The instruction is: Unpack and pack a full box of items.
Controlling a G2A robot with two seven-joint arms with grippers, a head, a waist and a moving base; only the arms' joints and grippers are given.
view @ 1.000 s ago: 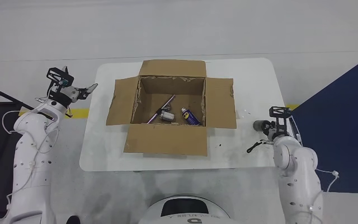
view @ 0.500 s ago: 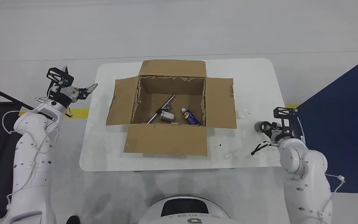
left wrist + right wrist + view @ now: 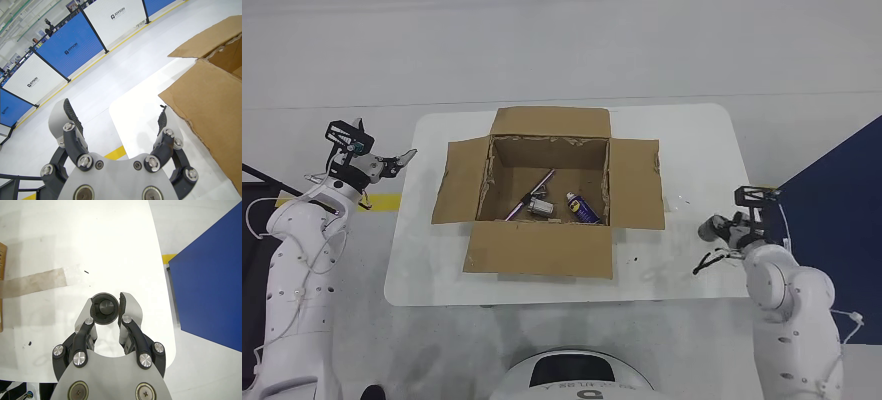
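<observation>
We are logging: cylinder (image 3: 105,312), black, between the opening fingers of our right claw (image 3: 106,305), now drifting farther from the box (image 3: 538,250) toward the right edge of the worktop (image 3: 697,160), so unpacking is progressing; can (image 3: 583,208) and tool (image 3: 529,199) are still lying in the box; left claw (image 3: 115,108) is holding spread apart, idle.

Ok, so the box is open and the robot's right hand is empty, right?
Not quite. The box is open, but the right hand is not empty: it is opening around a round black part. The right wrist view shows the part between the fingers.
</observation>
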